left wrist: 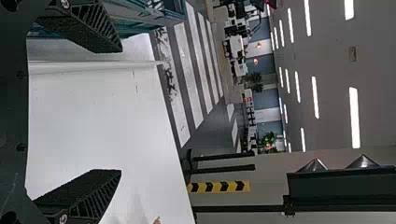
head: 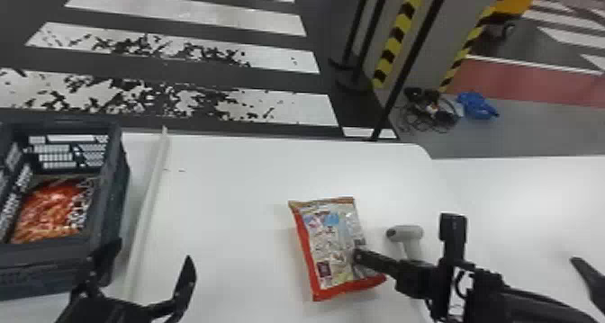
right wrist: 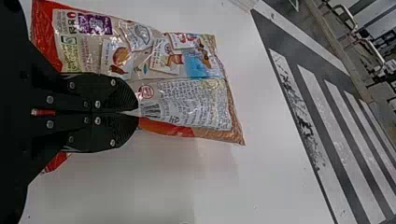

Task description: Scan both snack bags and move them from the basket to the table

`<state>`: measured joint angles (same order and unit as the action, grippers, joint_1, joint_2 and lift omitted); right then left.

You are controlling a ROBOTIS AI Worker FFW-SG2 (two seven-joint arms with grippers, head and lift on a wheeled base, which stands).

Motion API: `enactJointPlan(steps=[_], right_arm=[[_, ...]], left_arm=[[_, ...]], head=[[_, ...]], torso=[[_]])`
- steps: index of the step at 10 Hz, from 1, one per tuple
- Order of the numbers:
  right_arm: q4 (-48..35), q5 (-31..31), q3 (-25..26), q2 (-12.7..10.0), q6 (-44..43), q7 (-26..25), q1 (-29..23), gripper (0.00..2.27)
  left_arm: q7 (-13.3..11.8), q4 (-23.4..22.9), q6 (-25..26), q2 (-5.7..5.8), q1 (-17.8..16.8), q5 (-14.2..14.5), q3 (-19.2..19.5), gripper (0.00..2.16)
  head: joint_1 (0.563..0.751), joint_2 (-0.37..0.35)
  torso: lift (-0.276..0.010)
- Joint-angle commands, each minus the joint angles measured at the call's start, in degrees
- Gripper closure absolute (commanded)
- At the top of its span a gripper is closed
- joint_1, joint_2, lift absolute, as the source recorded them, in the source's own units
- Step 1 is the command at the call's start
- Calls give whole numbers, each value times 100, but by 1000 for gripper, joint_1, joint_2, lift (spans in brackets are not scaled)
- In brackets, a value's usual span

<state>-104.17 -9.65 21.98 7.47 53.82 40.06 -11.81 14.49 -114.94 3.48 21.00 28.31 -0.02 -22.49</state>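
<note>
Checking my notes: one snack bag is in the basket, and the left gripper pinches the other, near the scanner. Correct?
Not quite: the right gripper, not the left gripper, pinches the second bag, as the right wrist view shows. The rest holds: the first bag is in the basket, the scanner near the second.

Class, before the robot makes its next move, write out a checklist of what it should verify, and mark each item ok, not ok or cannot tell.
1. Right end effector has hold of the near snack bag: ok, its fingers are shut on the bag's edge.
2. Near snack bag over the table, outside the basket: ok.
3. Near snack bag scanned: cannot tell.
4. Scanner on the table: ok, beside that bag, partly behind the right arm.
5. Left end effector open and empty: ok, near the basket.
6. Other snack bag out of the basket: not ok, it lies inside.
</note>
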Motion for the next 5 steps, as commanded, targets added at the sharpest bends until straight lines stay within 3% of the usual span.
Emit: enactJointPlan(steps=[1, 3, 5], right_arm=[[-394, -336, 166, 0, 239, 20, -58, 2250], [-1070, -565, 456, -9, 767, -24, -58, 2250], [-974, -442, 703, -27, 591, -332, 504, 2253]], left_arm=[[10, 6, 0, 0, -10, -7, -10, 66], [10, 42, 0, -26, -54, 28, -10, 66], [10, 112, 0, -44, -106, 99, -36, 66]], head=[[695, -258], [695, -256], [695, -267]], torso=[[-98], [-98], [-98]])
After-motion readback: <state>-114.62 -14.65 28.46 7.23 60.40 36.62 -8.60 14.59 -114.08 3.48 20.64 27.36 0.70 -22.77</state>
